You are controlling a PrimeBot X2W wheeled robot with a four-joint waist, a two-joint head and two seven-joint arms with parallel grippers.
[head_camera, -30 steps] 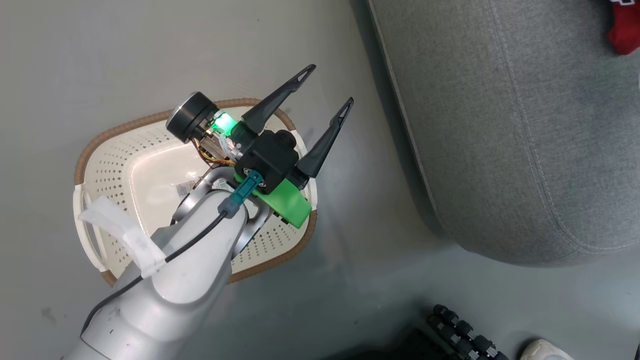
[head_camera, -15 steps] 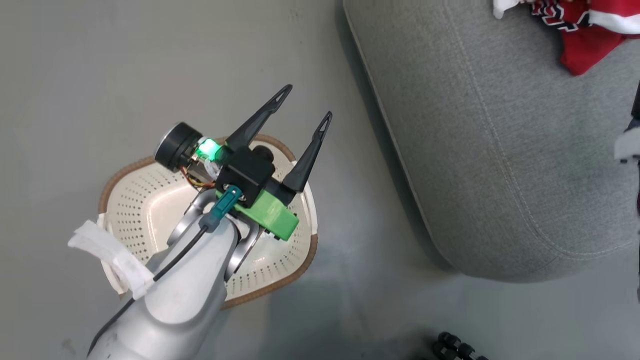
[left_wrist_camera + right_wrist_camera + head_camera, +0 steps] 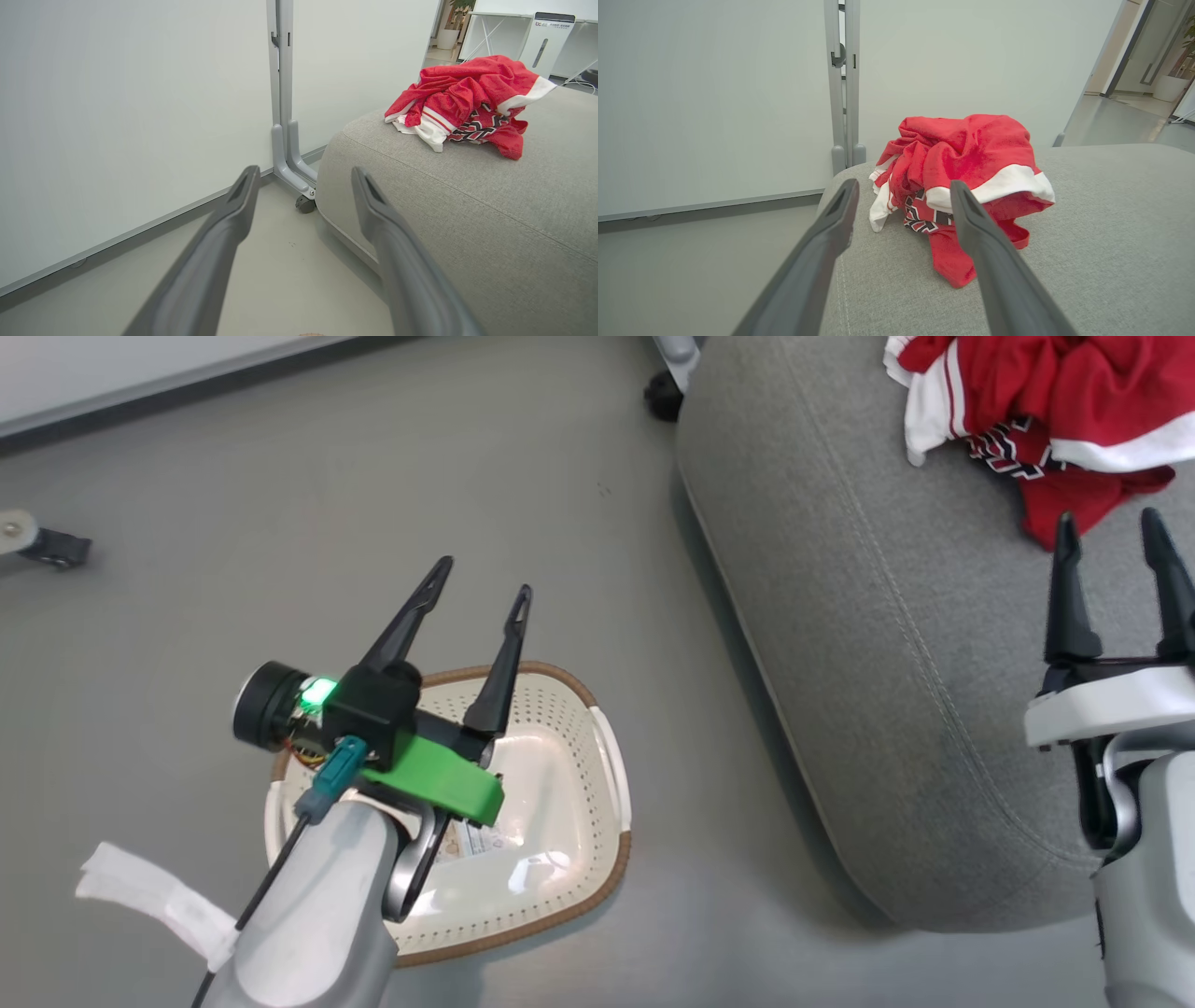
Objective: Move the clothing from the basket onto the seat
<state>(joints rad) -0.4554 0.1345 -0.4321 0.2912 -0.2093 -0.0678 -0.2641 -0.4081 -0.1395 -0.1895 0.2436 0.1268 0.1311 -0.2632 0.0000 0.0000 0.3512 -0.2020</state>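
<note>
Nearest, off the seat's point(image 3: 896, 663) left side, the left end effector point(image 3: 485, 575) hangs with its two dark fingers spread apart and nothing between them. Its green-lit wrist is above the basket point(image 3: 611, 765). The basket stands on the floor point(image 3: 280, 523) near the seat's rounded corner, apart from it, its glossy cream bottom bare apart from a paper label point(image 3: 476, 840). The right end effector point(image 3: 1106, 518) is over the seat's near part, fingers likewise parted and gripping nothing, their tips aimed at the clothing point(image 3: 1046, 392) and stopping just short of it. The floor is smooth, matte grey, and the seat casts a soft shadow on it along its left edge. The seat itself is coarse grey weave with a stitched seam running parallel to that edge and curving round the corner. Farther along the seat's top lies the clothing point(image 3: 966, 158), a crumpled red heap with white bands and a patch of black-and-white lettering, resting wholly on the cushion. Behind the seat's far left corner stands a grey post point(image 3: 280, 93) on a black castor point(image 3: 304, 204), joining plain white partition panels point(image 3: 117, 116) with a grey strip along their foot. Beyond the seat's far right side, the left wrist view shows a white appliance point(image 3: 544, 37) and a potted plant point(image 3: 455, 9).
</note>
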